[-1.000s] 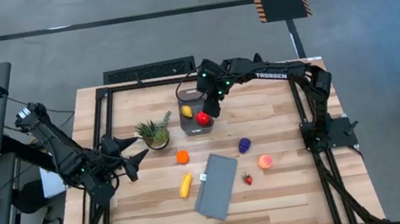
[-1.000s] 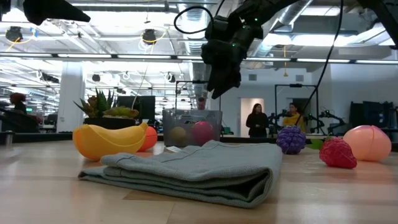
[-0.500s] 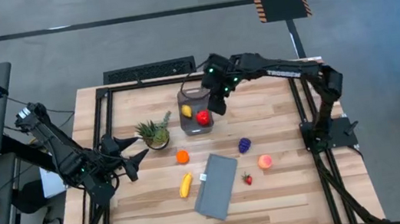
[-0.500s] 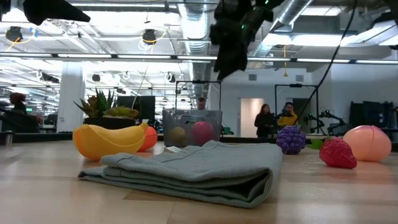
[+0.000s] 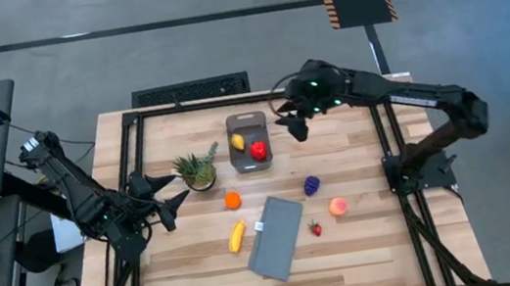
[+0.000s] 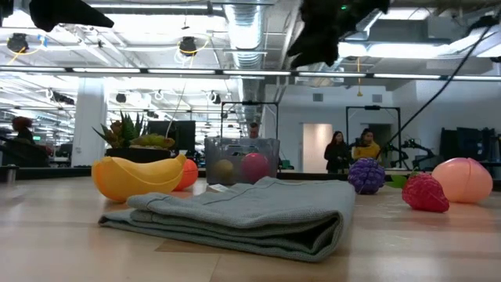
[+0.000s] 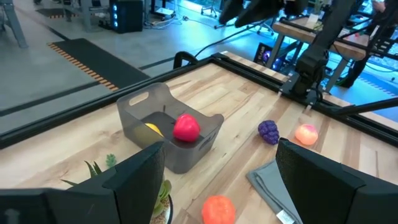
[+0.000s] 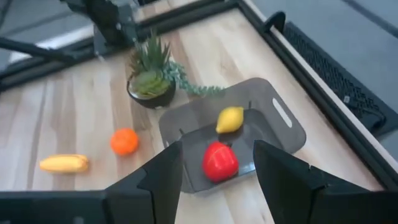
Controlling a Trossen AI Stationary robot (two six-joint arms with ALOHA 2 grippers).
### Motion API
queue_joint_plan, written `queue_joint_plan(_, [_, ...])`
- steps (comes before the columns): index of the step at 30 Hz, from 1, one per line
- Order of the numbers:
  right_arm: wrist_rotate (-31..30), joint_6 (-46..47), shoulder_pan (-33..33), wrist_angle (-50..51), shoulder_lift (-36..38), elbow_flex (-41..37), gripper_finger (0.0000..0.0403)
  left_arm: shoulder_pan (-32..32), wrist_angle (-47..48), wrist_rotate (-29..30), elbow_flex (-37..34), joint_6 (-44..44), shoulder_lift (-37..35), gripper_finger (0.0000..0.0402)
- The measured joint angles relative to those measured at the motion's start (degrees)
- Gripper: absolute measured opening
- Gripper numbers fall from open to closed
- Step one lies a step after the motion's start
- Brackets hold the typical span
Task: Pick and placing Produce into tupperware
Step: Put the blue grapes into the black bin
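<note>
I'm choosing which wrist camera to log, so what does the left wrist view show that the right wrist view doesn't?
Only the left wrist view shows the purple grapes, the pink peach, a corner of the grey cloth and the right arm raised beyond the table.

Only the right wrist view shows the yellow banana and the whole potted plant.

Both show the tupperware holding the lemon and the red fruit, plus the orange on the table.
</note>
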State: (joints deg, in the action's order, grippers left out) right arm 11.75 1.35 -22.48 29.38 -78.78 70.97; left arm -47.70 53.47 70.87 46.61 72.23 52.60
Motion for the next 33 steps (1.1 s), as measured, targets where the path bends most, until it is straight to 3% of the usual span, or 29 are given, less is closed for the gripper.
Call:
queue_joint_plan(9, [-1.01, 5.93, 3.39, -7.66, 12.72, -15.00, 0.0219, 0.24, -0.26, 1.15, 0.00, 0.28, 0.00, 0.0295])
queue_joint_plan(21, [-1.91, 16.53, 11.76, -7.20, 23.82, -26.15, 0.0219, 0.22, -0.50, 1.14, 0.00, 1.03, 0.01, 0.0295])
queue_joint_plan(28, [-9.16, 23.40, 18.81, -5.36, 29.25, -31.36, 0.0219, 0.22, -0.26, 0.95, 0.00, 1.04, 0.02, 0.0295])
queue_joint_plan(33, [-10.80, 30.63, 21.00, -4.16, 29.83, -35.08, 0.0219, 0.23, -0.22, 0.94, 0.00, 1.05, 0.02, 0.0295])
